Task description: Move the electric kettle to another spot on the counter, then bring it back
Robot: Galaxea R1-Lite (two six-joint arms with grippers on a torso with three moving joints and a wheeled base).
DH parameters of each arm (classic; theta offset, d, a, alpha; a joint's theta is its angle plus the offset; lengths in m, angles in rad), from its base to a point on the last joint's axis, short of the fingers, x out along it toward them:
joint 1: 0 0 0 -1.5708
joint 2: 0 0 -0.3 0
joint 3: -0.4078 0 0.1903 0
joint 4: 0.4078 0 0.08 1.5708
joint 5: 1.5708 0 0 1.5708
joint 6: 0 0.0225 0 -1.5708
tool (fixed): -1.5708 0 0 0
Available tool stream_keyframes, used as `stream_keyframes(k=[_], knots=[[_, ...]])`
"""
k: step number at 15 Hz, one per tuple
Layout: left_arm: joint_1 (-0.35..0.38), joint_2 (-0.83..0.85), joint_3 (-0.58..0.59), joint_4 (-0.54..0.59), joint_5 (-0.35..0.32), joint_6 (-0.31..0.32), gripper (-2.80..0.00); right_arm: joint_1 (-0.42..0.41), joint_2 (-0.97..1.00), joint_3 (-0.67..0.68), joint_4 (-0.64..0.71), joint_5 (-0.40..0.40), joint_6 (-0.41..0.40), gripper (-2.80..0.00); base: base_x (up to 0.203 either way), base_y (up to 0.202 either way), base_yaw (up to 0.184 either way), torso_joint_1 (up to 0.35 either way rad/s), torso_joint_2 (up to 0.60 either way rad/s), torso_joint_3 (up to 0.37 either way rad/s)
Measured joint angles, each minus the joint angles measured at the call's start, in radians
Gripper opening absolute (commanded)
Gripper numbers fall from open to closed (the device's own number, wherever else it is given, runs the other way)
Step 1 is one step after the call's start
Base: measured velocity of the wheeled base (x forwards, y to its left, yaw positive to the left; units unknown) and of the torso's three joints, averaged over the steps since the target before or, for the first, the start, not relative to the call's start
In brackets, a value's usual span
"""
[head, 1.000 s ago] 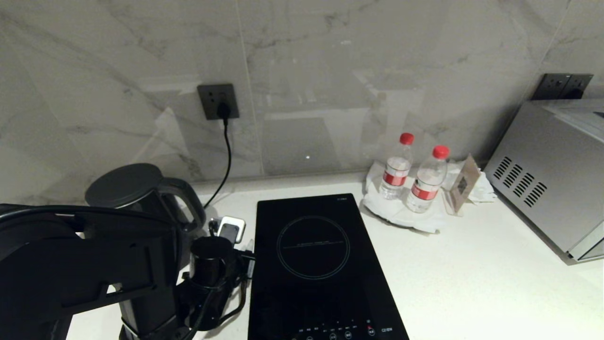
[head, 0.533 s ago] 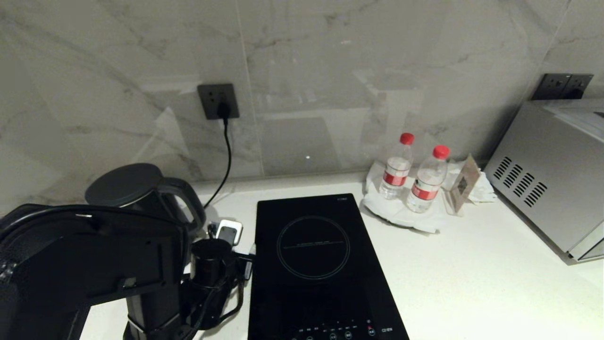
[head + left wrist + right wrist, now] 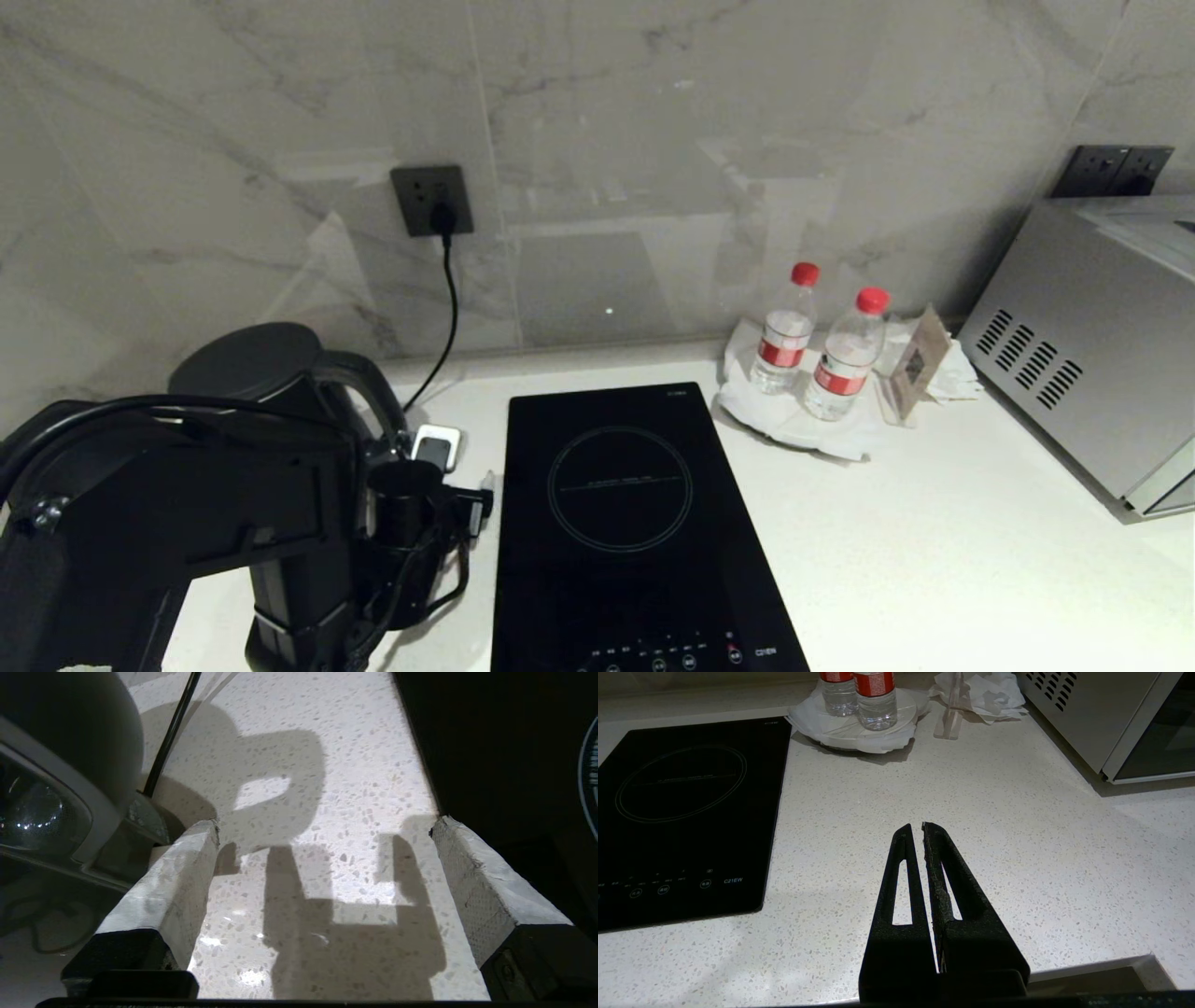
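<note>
- The left gripper (image 3: 322, 826) has let go: over the last second its jaws spread, and in the left wrist view they now stand wide, with only bare speckled table (image 3: 327, 788) and their own shadow between the pale pads (image 3: 182, 872).
- The kettle (image 3: 271, 373) stands upright at the far left of the table (image 3: 934, 541), left of the hob (image 3: 625, 523) and below the wall socket (image 3: 431, 199). It sits in the same place in all three head pictures, so it is set down, not carried.
- In the left wrist view the kettle's dark body (image 3: 70, 742) lies just beside one pad, outside the jaws; I cannot tell whether it touches.
- In the head view the left arm's gripper end has shifted a little toward the back left, the arm still covering the kettle's lower half. A small white device (image 3: 436, 446) beside the handle shows a bit farther back than before.
- The right gripper (image 3: 920, 833) hangs parked over open table on the near right, jaws nearly together and empty.
- My judgement: this is a release after a placement. Whether it closes the outward move or the return I cannot tell from these pictures.
- If the return is still owed, the handle must be regripped; the cord (image 3: 446, 308) and the clutter by the base are the things to watch.
</note>
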Motion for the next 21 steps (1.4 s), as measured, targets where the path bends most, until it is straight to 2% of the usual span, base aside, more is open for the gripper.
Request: stream_keyframes(k=[21], knots=[[0.07, 0.039, -0.02, -0.003, -0.023, -0.001, 0.0, 0.0, 0.0, 0.0, 0.0, 0.0, 0.0, -2.8, 0.0, 0.0, 0.0, 0.0, 0.0, 0.0]])
